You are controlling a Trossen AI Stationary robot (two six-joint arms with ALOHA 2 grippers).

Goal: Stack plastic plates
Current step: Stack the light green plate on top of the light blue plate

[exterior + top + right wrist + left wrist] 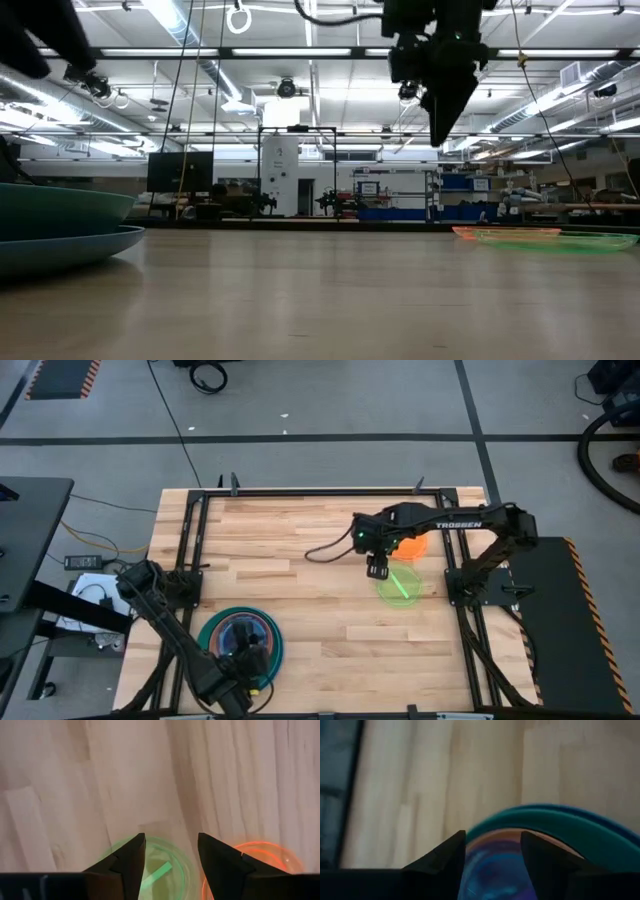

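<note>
Wooden planks are forming the table, which is sitting inside a black frame on a grey floor. From above, the right gripper is hanging over the right part of the table, just beside the translucent green plate, whose edge is meeting the orange plate lying partly under the right arm. Near the front left corner, the stack of plates is resting on the wood, a teal rim around a salmon-rimmed plate with blue and purple inside it. The left gripper is hanging over the near side of that stack.

At table height, the right gripper is hovering well above the board, clear of the green plate lying flat at the right with the orange one just behind it. The stack is showing at the left edge, a blue plate under a teal one. A large hall with ceiling lights and racks is filling the background.

Past the left wrist, the two dark fingers are standing apart, holding nothing, with the stack right below them.

Past the right wrist, the fingers are likewise spread and empty, the green plate showing between them and the orange plate just beside it on the wood.
</note>
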